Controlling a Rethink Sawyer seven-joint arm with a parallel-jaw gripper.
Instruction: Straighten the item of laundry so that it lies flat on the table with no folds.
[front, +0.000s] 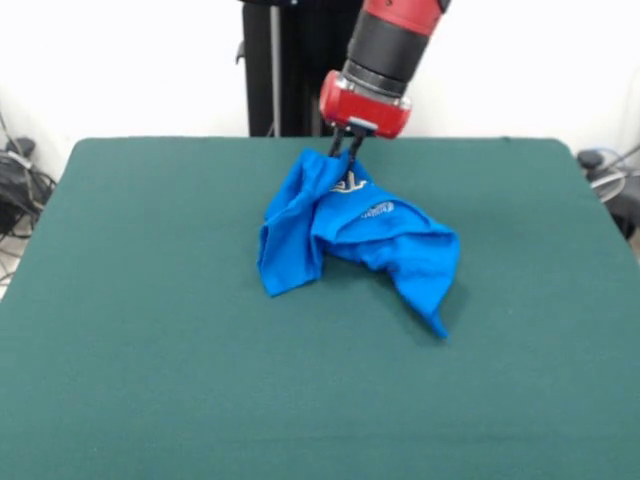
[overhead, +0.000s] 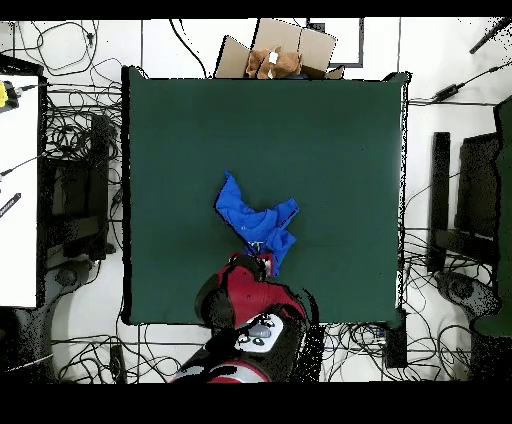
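Observation:
The bright blue T-shirt (front: 355, 228) is bunched and folded on the dark green table (front: 150, 340), with white lettering showing near its top. Its upper edge is pulled up into a peak. My gripper (front: 346, 150) hangs from the red and black arm at that peak, shut on the shirt's fabric. In the overhead view the shirt (overhead: 255, 222) lies a little below the table's (overhead: 330, 130) middle, and the gripper (overhead: 262, 256) is at its lower edge, mostly under the arm.
A cardboard box (overhead: 280, 52) with brown things in it sits just beyond the table's far edge in the overhead view. Cables and equipment lie on the floor around the table.

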